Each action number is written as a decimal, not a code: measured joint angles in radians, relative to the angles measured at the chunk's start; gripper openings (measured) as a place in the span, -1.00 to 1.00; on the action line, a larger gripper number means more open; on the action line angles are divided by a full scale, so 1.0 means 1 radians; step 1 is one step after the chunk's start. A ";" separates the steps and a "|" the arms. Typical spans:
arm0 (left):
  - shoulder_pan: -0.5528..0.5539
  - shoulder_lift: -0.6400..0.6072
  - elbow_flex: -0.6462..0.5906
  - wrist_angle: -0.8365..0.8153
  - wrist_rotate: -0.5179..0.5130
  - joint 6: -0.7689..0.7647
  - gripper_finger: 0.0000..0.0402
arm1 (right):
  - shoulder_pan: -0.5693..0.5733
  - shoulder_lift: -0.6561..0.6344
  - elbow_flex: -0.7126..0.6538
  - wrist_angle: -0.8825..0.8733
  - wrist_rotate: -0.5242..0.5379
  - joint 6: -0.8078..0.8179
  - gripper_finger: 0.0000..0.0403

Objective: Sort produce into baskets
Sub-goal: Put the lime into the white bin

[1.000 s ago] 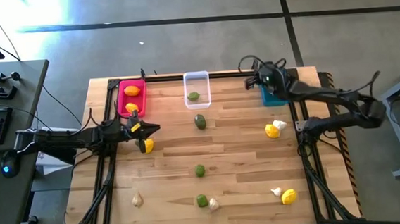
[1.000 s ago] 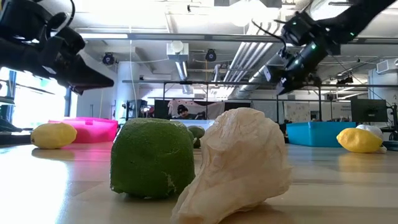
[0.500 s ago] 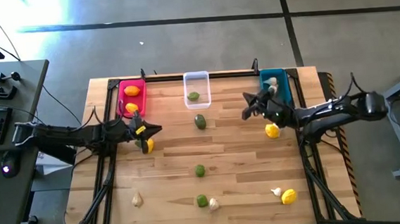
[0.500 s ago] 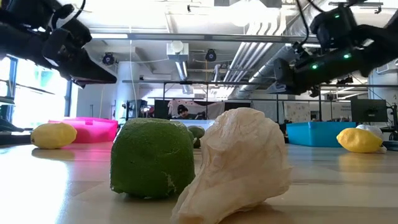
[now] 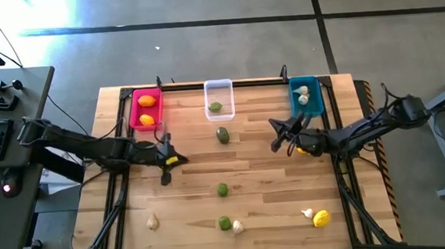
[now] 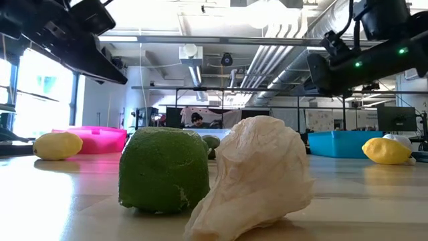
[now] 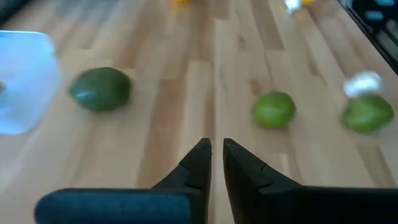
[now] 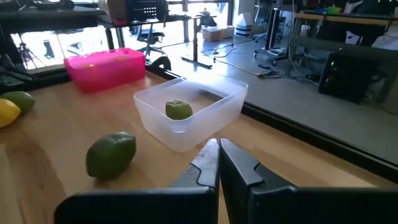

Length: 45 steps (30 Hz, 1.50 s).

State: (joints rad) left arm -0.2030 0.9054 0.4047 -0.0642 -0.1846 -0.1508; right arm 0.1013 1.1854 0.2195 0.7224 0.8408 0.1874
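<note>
My left gripper (image 5: 166, 171) is shut and empty, well above the table by a yellow lemon (image 5: 171, 159) that rests on the wood, also in the low view (image 6: 58, 145). My right gripper (image 5: 273, 135) is shut and empty above the table, left of another lemon (image 5: 302, 148). The pink bin (image 5: 135, 115) holds orange and yellow fruit. The clear bin (image 5: 218, 85) holds a green fruit (image 8: 178, 109). The blue bin (image 5: 306, 111) holds two garlic bulbs (image 5: 302, 94). A dark green fruit (image 5: 222, 135) lies near the clear bin.
Two limes (image 5: 222, 190) (image 5: 225, 222) and a garlic bulb (image 5: 237, 227) lie at the near middle. Another garlic bulb (image 5: 152, 221) lies near left. A garlic bulb (image 5: 308, 213) and a lemon (image 5: 321, 219) lie near right. Bare wood lies between the arms.
My right gripper has left the blue bin, coming down toward the table's near edge and left, to beside the lemon; garlic now shows in the bin. My left gripper has gone a little toward the near edge, over its lemon.
</note>
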 joint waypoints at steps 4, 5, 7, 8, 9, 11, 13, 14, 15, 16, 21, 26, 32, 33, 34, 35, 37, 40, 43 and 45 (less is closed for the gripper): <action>-0.043 0.122 0.049 0.022 0.037 0.038 -0.73 | 0.022 0.000 0.000 -0.011 0.019 0.040 -1.00; -0.055 0.152 0.058 0.038 0.055 0.054 -0.70 | 0.026 0.000 0.000 -0.019 0.024 0.050 -1.00; -0.076 0.205 0.076 0.075 0.107 0.091 -0.63 | 0.031 0.000 0.000 -0.039 0.025 0.074 -1.00; -0.085 0.233 0.085 0.099 0.140 0.110 -0.60 | 0.032 0.000 0.000 -0.047 0.024 0.086 -1.00; -0.095 0.259 0.095 0.124 0.175 0.127 -0.57 | 0.032 0.000 0.000 -0.057 0.025 0.100 -1.00; -0.114 0.314 0.113 0.193 0.242 0.145 -0.50 | 0.032 0.001 0.000 -0.078 0.024 0.124 -1.00; -0.131 0.371 0.133 0.270 0.300 0.162 -0.44 | 0.032 0.002 0.000 -0.089 0.025 0.128 -1.00; -0.138 0.401 0.147 0.294 0.323 0.169 -0.41 | 0.032 0.004 0.000 -0.088 0.025 0.128 -1.00; -0.145 0.432 0.165 0.308 0.338 0.178 -0.39 | 0.032 0.007 0.000 -0.090 0.025 0.127 -1.00; -0.151 0.461 0.184 0.309 0.341 0.186 -0.36 | 0.032 0.007 0.000 -0.093 0.024 0.127 -1.00; -0.159 0.586 0.280 0.311 0.355 0.212 -0.21 | 0.032 0.007 0.000 -0.099 0.025 0.126 -1.00; -0.143 0.694 0.362 0.311 0.491 0.236 -0.05 | 0.032 0.007 0.000 -0.119 0.024 0.126 -1.00; -0.133 0.811 0.451 0.301 0.606 0.309 0.08 | 0.032 0.007 0.000 -0.157 0.024 0.128 -1.00; -0.130 0.828 0.465 0.292 0.625 0.322 0.09 | 0.032 0.007 0.000 -0.158 0.024 0.127 -1.00; -0.125 0.848 0.480 0.286 0.647 0.329 0.10 | 0.032 0.007 0.000 -0.158 0.024 0.127 -1.00; -0.120 0.868 0.494 0.289 0.675 0.336 0.11 | 0.032 0.007 0.000 -0.159 0.024 0.127 -1.00; -0.108 0.908 0.512 0.292 0.736 0.339 0.11 | 0.032 0.007 0.000 -0.166 0.024 0.127 -1.00; -0.095 0.969 0.540 0.294 0.764 0.351 0.11 | 0.032 0.007 0.000 -0.173 0.024 0.127 -1.00; -0.078 1.019 0.560 0.297 0.780 0.373 0.11 | 0.032 0.007 0.000 -0.187 0.024 0.127 -1.00; -0.067 1.040 0.570 0.294 0.798 0.381 0.11 | 0.032 0.007 0.000 -0.192 0.024 0.129 -1.00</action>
State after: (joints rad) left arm -0.2703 1.9455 0.9744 0.2301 0.6131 0.2306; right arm 0.1337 1.1923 0.2199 0.5306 0.8650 0.3161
